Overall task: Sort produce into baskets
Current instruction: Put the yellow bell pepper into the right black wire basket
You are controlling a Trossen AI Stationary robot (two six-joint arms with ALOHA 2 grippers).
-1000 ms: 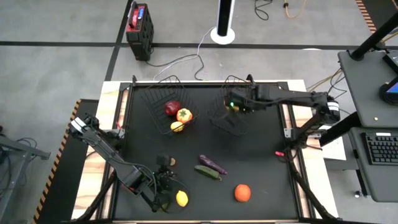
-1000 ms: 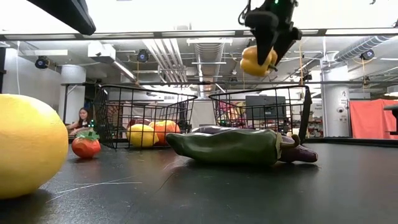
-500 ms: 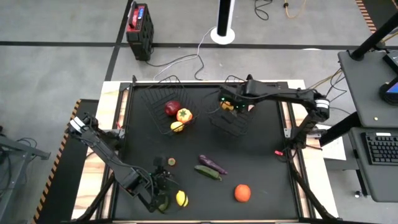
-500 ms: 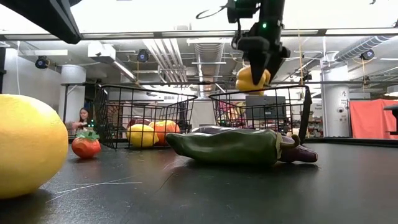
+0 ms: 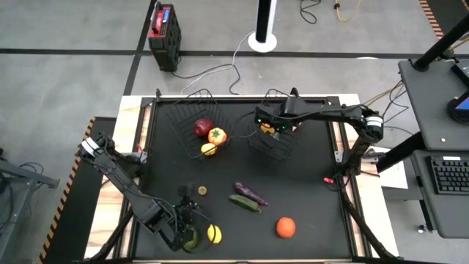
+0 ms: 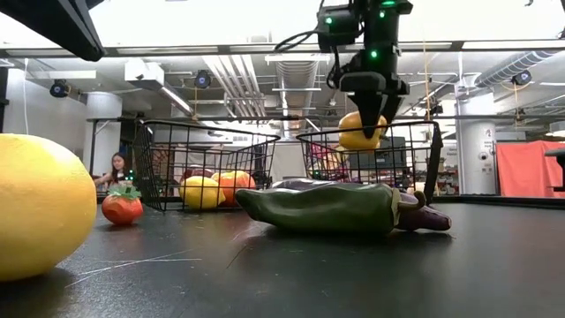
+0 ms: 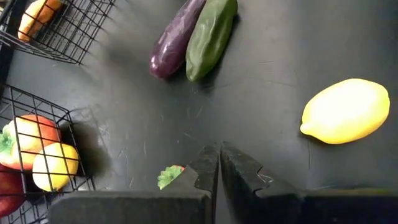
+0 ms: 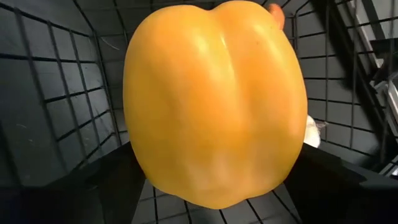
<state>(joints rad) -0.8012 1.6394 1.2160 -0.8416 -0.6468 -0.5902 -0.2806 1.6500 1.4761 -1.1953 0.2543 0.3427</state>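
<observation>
My right gripper (image 6: 365, 108) is shut on a yellow pepper (image 8: 214, 99) above the right basket (image 5: 272, 139), at about rim height (image 6: 362, 132). The left basket (image 5: 192, 121) holds a red apple, a red-yellow pepper and a small yellow fruit. My left gripper (image 7: 219, 158) is shut and empty above the table's near left part (image 5: 187, 226), next to a lemon (image 5: 214, 234). An eggplant (image 5: 251, 193), a cucumber (image 5: 245, 204), an orange-red fruit (image 5: 286, 227) and a small red fruit (image 5: 202, 191) lie on the table. My right gripper pinches the yellow pepper between its two fingers (image 8: 93, 183), one on each side of its body (image 8: 146, 168). The fingers come from above, pointing down. The pepper hangs below the fingers (image 6: 360, 134), lifted clear of the basket's floor.
The right basket also holds an orange piece (image 8: 277, 14) and a white piece (image 8: 312, 133). A green piece (image 5: 192, 239) lies below my left arm near the table's front edge. The lemon looms large in the low view (image 6: 40, 208).
My right gripper has carried the yellow pepper a little toward the table's left and down, from well above the right basket to its rim height. The pepper stays held. My left gripper has shifted slightly toward the table's left.
</observation>
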